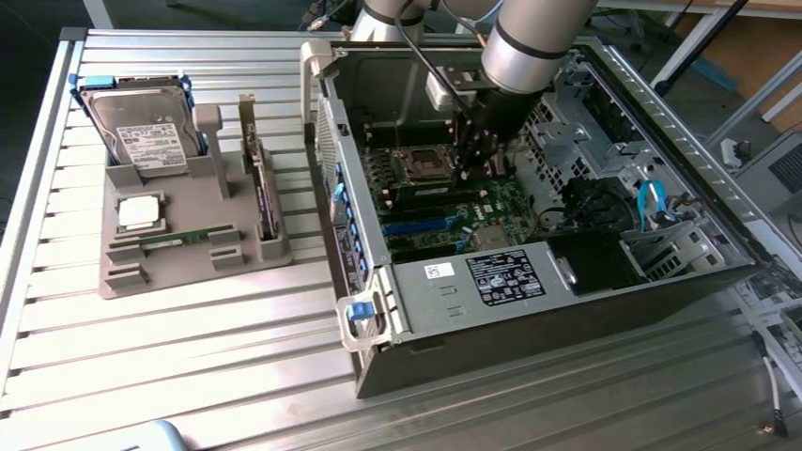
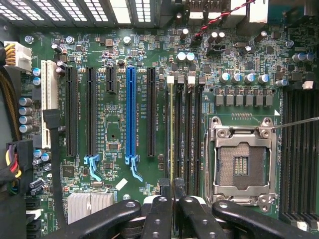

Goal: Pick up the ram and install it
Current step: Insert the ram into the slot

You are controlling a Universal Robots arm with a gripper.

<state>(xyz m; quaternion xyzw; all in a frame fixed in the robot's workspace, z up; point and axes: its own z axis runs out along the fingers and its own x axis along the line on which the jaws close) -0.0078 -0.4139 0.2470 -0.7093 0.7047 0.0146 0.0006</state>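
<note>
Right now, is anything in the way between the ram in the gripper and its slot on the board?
Nothing visible does. The gripper is shut on the ram, edge-on in line with a memory slot near the processor socket.

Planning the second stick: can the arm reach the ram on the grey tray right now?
Likely not yet: the claw is down inside the case, shut on one ram. The tray ram itself lies uncovered.

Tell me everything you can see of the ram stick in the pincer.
The ram shows edge-on: a thin, long, greenish-yellow board strip, standing on edge in line with the black memory slots beside the processor socket. The pincer is shut on its two faces. Its chips cannot be seen, nor whether it is fully seated.
</note>
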